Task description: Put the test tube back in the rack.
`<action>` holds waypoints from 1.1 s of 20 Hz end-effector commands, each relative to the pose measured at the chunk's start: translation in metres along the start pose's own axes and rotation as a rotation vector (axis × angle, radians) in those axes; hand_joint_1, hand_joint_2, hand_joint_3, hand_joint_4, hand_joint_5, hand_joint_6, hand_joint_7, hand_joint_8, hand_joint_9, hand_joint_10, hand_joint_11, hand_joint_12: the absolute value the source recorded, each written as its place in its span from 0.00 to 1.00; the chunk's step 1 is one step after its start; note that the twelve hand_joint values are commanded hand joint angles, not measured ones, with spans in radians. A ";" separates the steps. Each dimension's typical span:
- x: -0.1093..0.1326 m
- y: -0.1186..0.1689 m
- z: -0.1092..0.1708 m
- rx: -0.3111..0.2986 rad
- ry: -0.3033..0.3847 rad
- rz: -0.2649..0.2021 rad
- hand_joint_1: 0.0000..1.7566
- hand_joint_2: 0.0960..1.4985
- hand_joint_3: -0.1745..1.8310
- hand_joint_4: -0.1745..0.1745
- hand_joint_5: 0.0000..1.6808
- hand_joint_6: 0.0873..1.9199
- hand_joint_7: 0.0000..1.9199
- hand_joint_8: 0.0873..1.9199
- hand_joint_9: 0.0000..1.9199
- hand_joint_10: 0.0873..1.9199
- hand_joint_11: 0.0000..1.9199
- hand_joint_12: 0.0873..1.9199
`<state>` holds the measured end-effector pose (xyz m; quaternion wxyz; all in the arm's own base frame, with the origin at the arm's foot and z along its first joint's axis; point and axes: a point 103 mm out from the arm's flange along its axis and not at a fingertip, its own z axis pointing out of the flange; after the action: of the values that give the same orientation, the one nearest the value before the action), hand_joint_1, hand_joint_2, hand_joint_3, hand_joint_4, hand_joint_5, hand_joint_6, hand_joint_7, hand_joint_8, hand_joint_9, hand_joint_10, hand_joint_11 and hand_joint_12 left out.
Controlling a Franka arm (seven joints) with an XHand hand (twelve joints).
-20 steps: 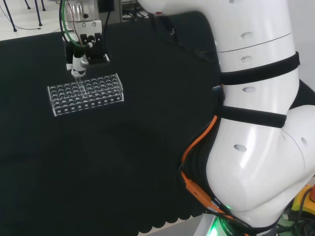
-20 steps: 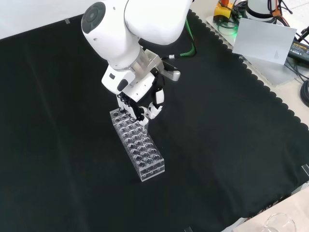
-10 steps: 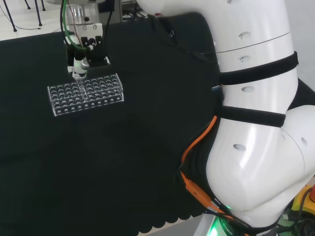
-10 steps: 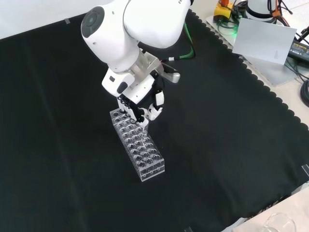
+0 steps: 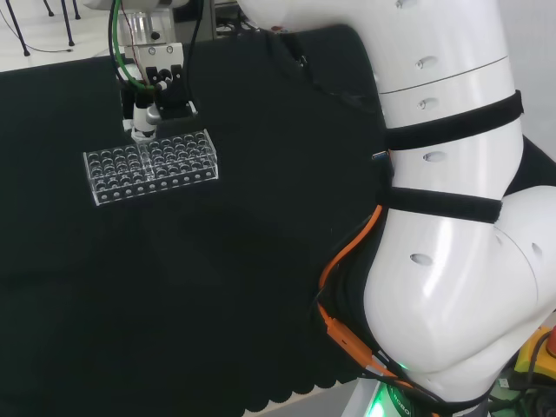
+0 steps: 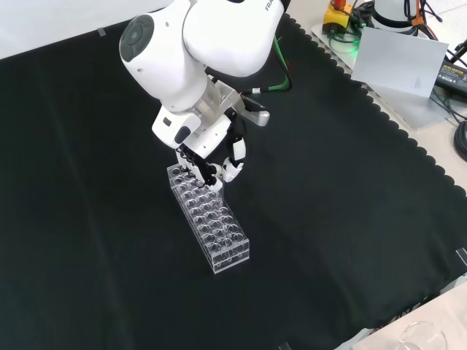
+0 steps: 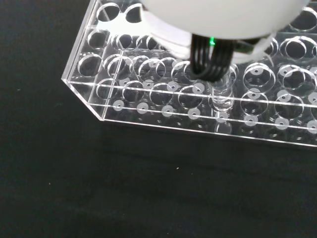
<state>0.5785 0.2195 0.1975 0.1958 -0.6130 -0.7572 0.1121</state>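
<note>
Glass is the trouble at this bench: the test tube is clear like the rack and nearly melts into it. From the wrist I can make out its rounded lower end standing in 1 hole near the rack's front row, its upper part lost behind a bundle of black cables and a blurred white part of the hand. From the head view the hand hangs upright over the rack's far edge, fingers curled together, seemingly pinching the tube's top, though the tube there is too faint to trace. From the front the hand shows plainly below the big white arm, its fingertips above the rack's upper end. The black cloth around the rack lies flat.
</note>
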 end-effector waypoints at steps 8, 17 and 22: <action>-0.001 0.005 0.003 0.007 0.000 -0.006 0.82 0.34 0.44 0.00 0.83 0.06 0.75 0.34 0.70 0.26 0.57 0.62; 0.001 0.016 0.017 0.028 -0.006 -0.007 0.82 0.34 0.44 0.00 0.83 0.06 0.75 0.34 0.69 0.26 0.57 0.62; 0.000 0.017 0.019 0.030 0.003 -0.012 0.82 0.34 0.44 0.00 0.83 0.06 0.75 0.34 0.69 0.26 0.57 0.62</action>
<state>0.5862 0.2246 0.1755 0.2037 -0.6075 -0.7580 0.1221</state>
